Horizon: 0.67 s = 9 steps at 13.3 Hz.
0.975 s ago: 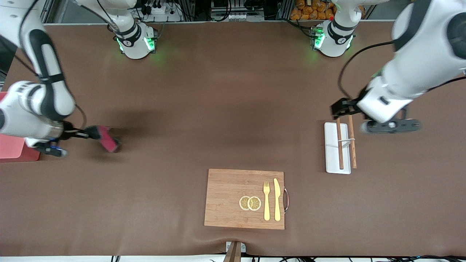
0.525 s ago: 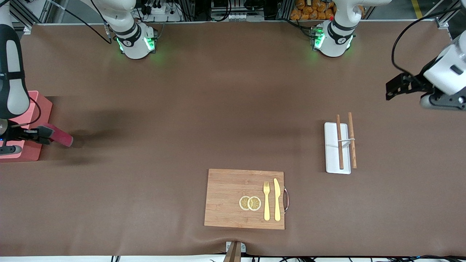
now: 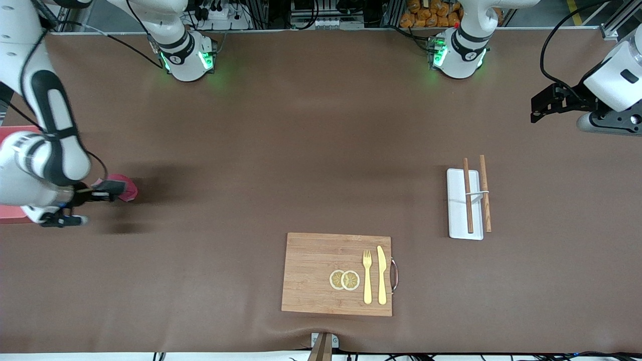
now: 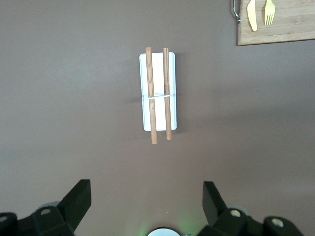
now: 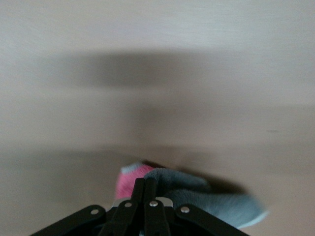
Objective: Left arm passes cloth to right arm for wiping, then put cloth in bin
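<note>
Over the desk (image 3: 301, 150) beside the bin (image 3: 10, 213), right gripper (image 3: 113, 190) pinches the cloth (image 3: 125, 186); its wrist view reveals grey. Left gripper (image 3: 544, 105) waits, spread.

Even overhead light falls on the matte brown worktop (image 3: 311, 150), with no glare. Green glow spills around both white arm bases (image 3: 186, 59). A broad soft shadow lies beside the crimson-pink and grey cloth (image 3: 123, 186). The right wrist view is smeared with motion blur; the left wrist view is sharp.
</note>
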Tool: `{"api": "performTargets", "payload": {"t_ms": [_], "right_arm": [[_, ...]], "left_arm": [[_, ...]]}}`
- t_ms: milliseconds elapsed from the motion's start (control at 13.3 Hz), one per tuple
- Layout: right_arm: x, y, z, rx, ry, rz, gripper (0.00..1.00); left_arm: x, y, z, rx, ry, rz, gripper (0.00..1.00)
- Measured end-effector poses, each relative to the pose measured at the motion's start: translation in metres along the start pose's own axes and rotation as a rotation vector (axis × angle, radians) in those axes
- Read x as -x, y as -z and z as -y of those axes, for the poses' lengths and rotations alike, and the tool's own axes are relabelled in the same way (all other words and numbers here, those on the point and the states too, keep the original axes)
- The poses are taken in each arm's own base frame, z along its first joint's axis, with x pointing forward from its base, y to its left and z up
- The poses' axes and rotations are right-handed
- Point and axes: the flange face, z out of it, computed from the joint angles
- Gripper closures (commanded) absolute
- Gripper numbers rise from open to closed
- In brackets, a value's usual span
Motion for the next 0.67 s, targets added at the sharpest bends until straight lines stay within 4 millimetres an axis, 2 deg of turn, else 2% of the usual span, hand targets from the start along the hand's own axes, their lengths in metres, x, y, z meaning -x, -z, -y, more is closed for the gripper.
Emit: {"api": "performTargets", "payload": {"t_ms": [150,300,675], "right_arm": [[-0.009,0.001,0.073,0.013,-0.087,0.004,1.0],[-0.01,-0.001,0.142,0.0,-0.177,0.007,1.0],[0.013,-0.016,0.299,-0.022,-0.376,0.016,1.0]], "left_arm": [[0.001,0.002,0.0,0.0,0.002,-0.004,0.0],[0.003,0.005,0.003,0.001,0.009,-0.01,0.0],[0.005,0.009,0.012,0.001,0.026,-0.02,0.0]]}}
